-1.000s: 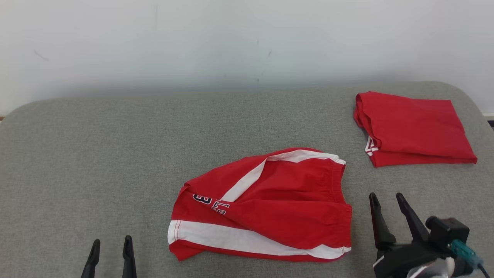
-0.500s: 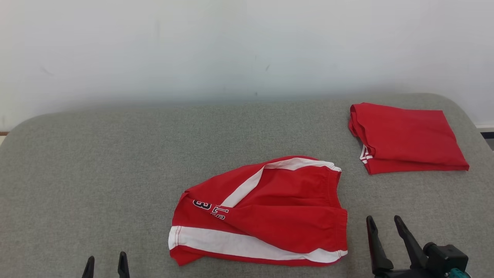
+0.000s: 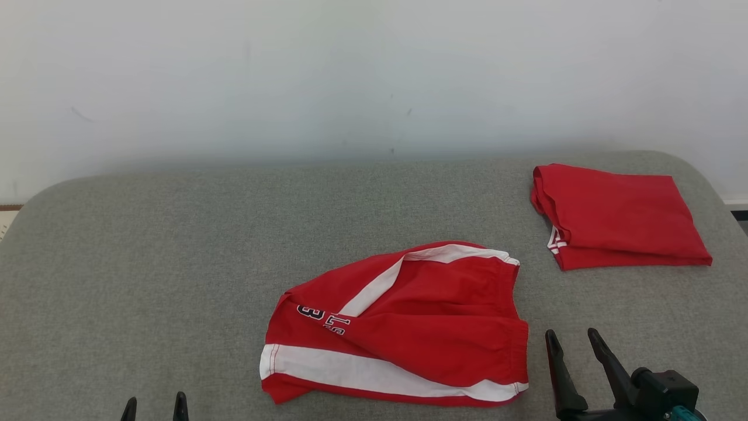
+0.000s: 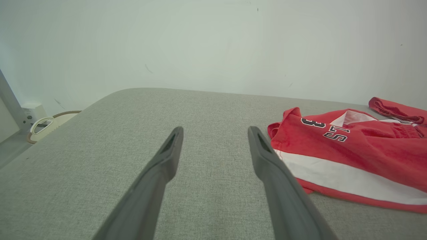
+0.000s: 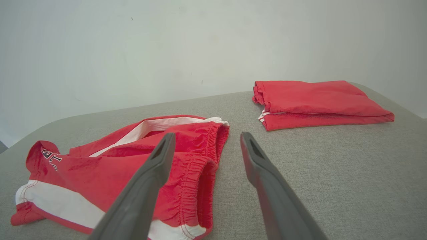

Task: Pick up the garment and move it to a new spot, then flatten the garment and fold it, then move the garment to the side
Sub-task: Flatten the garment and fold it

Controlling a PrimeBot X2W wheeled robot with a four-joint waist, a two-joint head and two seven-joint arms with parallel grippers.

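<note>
1. Although the whole head view has slid downward, that is the camera tilting; the red shorts (image 3: 397, 327) lie unmoved, crumpled mid-way across the grey padded surface (image 3: 175, 263).
2. The left gripper (image 3: 155, 399) and right gripper (image 3: 570, 333) stay spread wide and empty, the right just beside the waistband.
3. By my judgement the pickup has not begun; a folded red garment (image 3: 619, 216) sits at the far right.

A bare indoor workroom, it seems: grey cloth-covered table (image 3: 146, 245) set against a plain white wall (image 3: 350, 70).
</note>
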